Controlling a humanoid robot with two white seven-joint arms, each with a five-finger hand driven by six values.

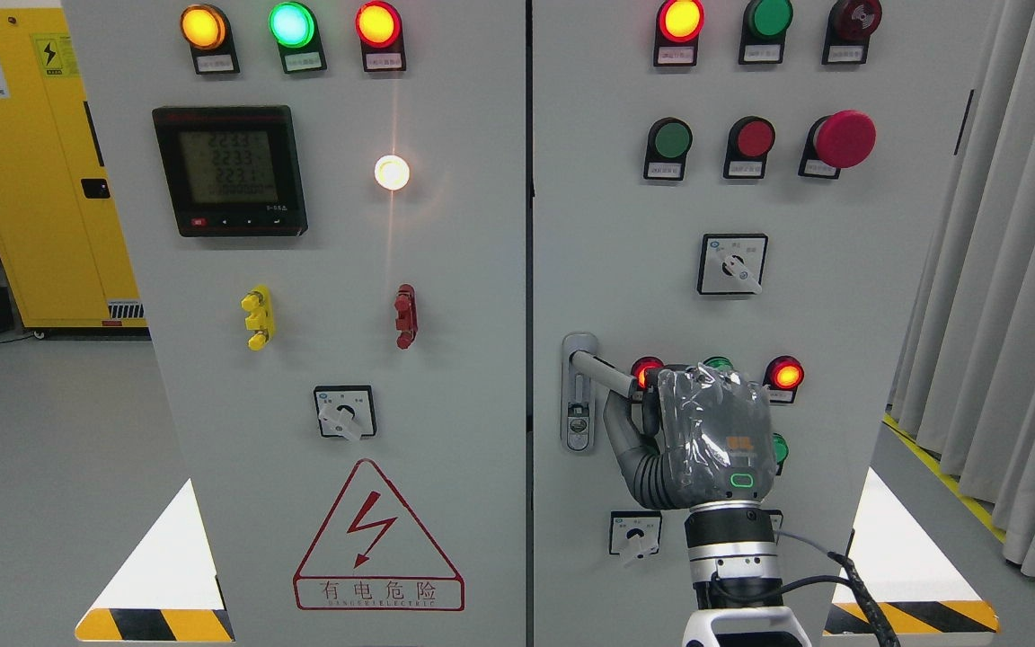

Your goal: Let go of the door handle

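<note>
On the right cabinet door (841, 296), the right hand (702, 436) grips the door handle (603, 368), fingers curled around its swung-out lever beside the lock plate (579, 395); uncurling them completes release.

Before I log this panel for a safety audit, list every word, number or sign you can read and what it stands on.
"有电危险": red lightning warning triangle on the left cabinet door.
"2233", "2233", "2231": digital meter, digits roughly legible.
Lightning and hazard stickers on the yellow cabinet: symbols only, text blurred.
Tags under the indicator lamps and rotary switches: too small.
Right hand: orange mark, unreadable.
</note>
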